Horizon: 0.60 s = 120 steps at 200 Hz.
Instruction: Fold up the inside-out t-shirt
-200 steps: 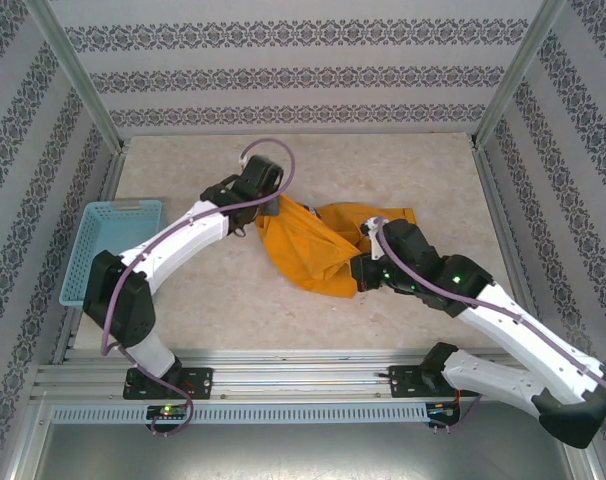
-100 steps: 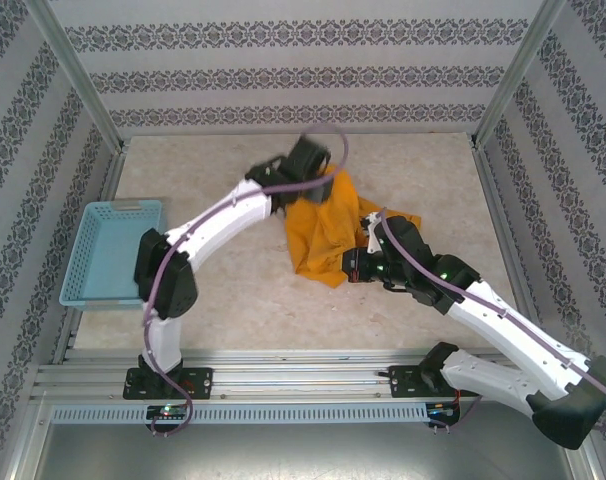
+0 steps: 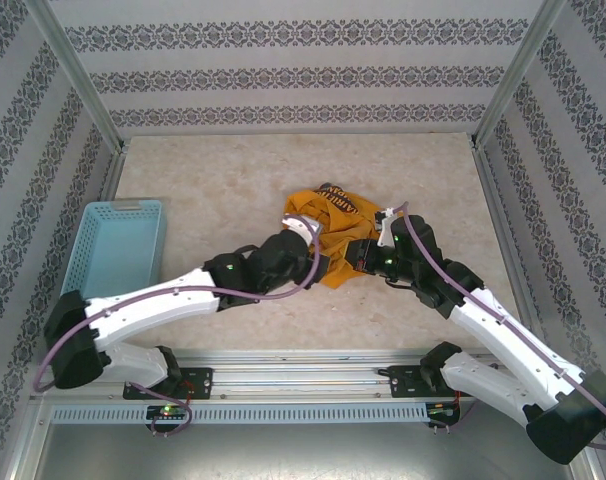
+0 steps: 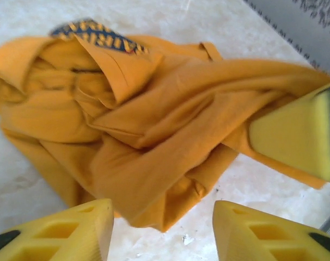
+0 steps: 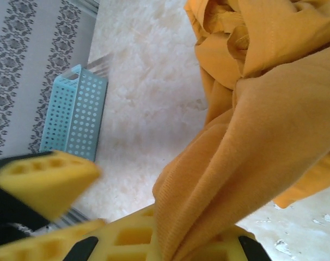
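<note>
Two left fingers [image 4: 56, 231] stand apart just short of the crumpled t-shirt [image 4: 154, 125], whose cloth the right fingers [image 5: 45, 182] pinch.

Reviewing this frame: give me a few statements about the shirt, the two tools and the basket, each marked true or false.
1. The t-shirt lies spread flat on the table. False: it is bunched in a heap.
2. The right tool is shut on a fold of the t-shirt. True.
3. The left tool grips the t-shirt. False: its fingers stand apart at the heap's near edge, clamping nothing.
4. Part of the t-shirt hangs into the blue basket. False: the basket sits at the table's left edge, apart from the t-shirt, with nothing in it.
5. A dark emblem with lettering shows on the heap's far side. True.
</note>
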### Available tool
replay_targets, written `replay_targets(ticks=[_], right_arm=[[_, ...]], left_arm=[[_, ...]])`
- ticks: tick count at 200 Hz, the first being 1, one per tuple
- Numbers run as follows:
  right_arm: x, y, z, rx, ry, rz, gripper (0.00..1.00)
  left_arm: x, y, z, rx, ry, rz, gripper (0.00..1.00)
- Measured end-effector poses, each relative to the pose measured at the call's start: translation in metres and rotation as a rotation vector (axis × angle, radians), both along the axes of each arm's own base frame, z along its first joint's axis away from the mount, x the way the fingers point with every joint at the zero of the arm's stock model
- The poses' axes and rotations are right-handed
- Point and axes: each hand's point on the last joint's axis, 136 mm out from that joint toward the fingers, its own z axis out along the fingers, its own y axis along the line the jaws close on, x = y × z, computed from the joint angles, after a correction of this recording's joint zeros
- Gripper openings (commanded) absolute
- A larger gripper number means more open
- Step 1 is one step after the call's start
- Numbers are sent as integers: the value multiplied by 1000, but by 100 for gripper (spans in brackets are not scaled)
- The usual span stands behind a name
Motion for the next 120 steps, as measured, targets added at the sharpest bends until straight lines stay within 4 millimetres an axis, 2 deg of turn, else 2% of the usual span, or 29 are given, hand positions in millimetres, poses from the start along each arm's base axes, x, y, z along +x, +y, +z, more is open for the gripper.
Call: replay_targets(ticks=[14, 26, 46, 75, 104, 120], right_arm=[[-2, 2, 4, 14, -7, 5, 0], [-5, 3, 8, 23, -20, 12, 0], [-9, 4, 13, 36, -31, 21, 0], [-12, 0, 11, 32, -31, 13, 0], [-16, -14, -3, 15, -8, -22, 0], [-13, -28, -16, 13, 20, -77, 0]], left_arm=[[5, -8, -27, 46, 36, 4, 48], [8, -11, -51, 90, 71, 16, 42], [16, -15, -74, 135, 106, 44, 36], [34, -8, -77, 127, 115, 107, 19], [43, -3, -75, 112, 113, 141, 0], [43, -4, -74, 106, 111, 136, 0]])
